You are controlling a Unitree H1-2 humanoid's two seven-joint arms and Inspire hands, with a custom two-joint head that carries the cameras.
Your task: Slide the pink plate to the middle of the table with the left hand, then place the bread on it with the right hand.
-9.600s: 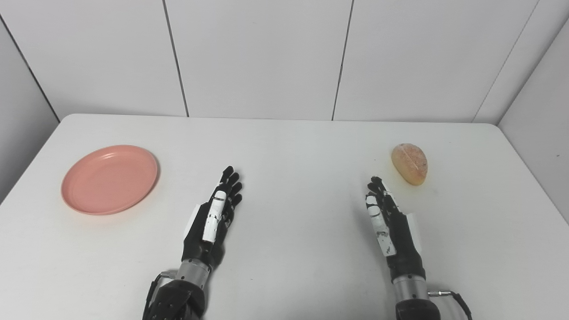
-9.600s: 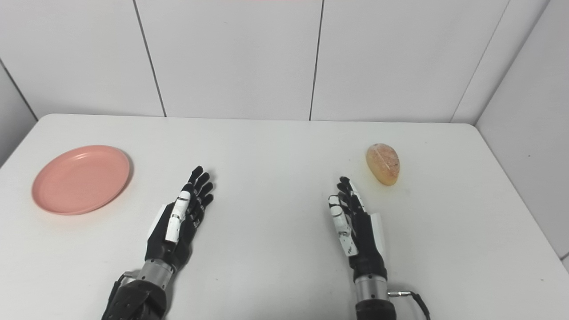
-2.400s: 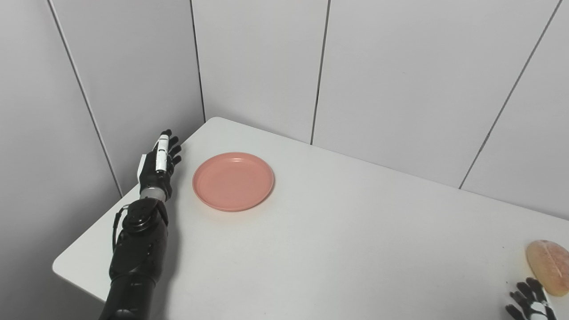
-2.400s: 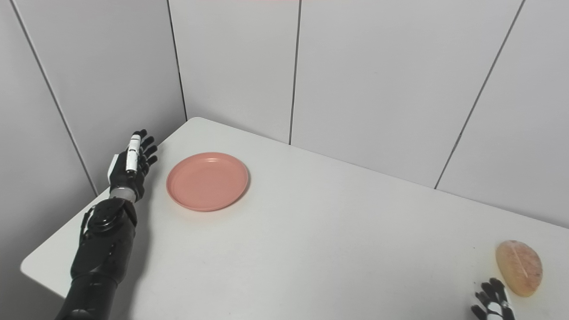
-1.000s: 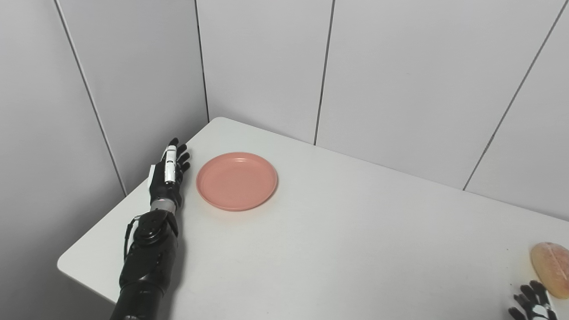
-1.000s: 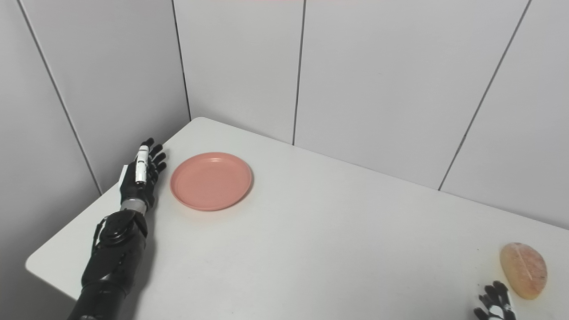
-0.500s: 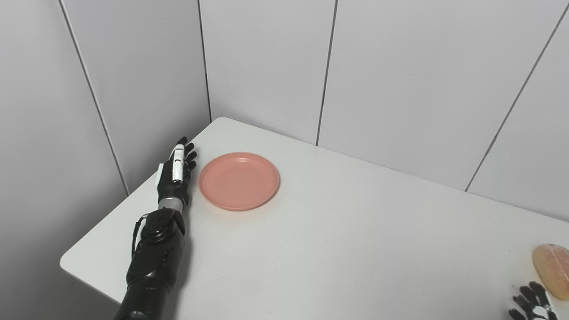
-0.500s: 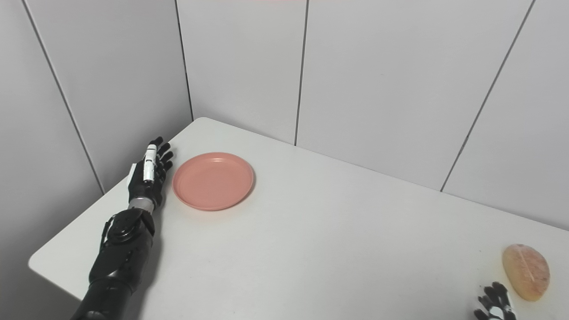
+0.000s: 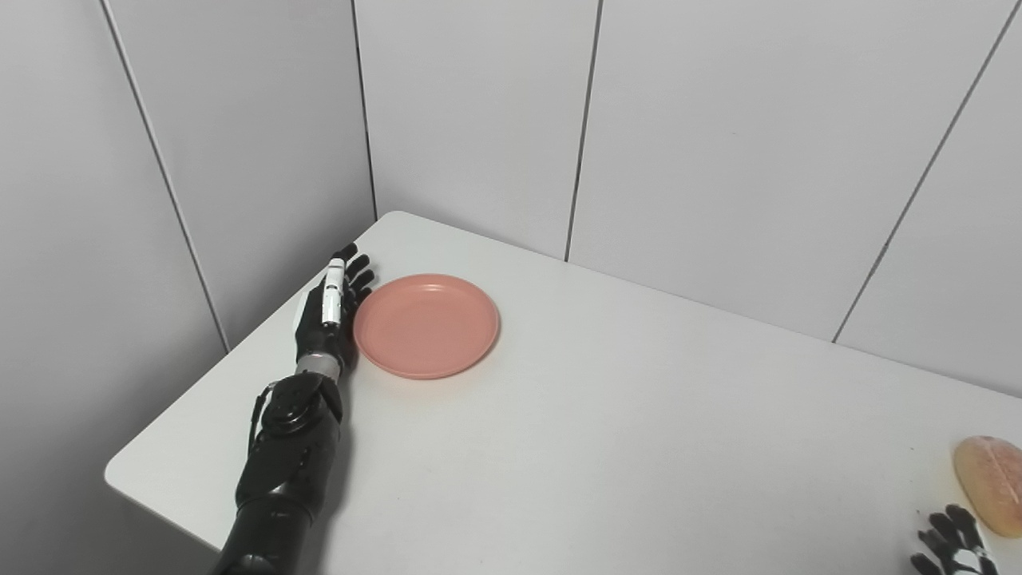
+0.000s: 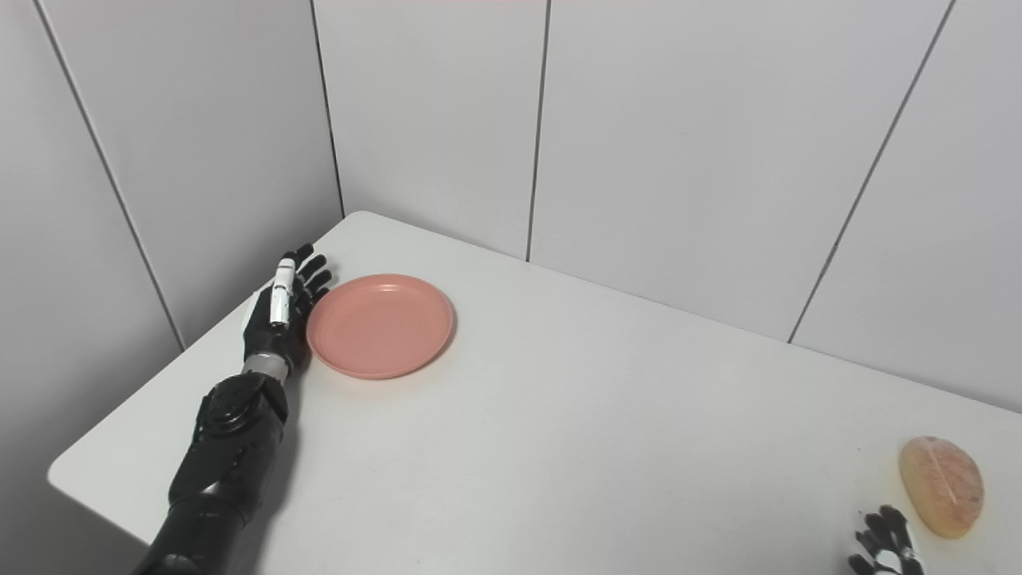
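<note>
- The white worktop (image 9: 607, 447) is boxed in by grey panelled walls (image 9: 471, 120) at its far corner; bare surface lies between the plate and the bread.
- The pink plate (image 9: 427, 325) sits flat near the far left corner, at about 10 o'clock in view.
- The bread (image 10: 940, 485) lies at 4 o'clock, well apart from the plate.
- The left hand (image 9: 329, 307) stands edge-on with straight, slightly spread fingers, holding nothing, against the plate's 9 o'clock rim; whether it touches is unclear.
- Only the fingertips of the right hand (image 10: 885, 547) show, just beside the bread; its state cannot be told.
</note>
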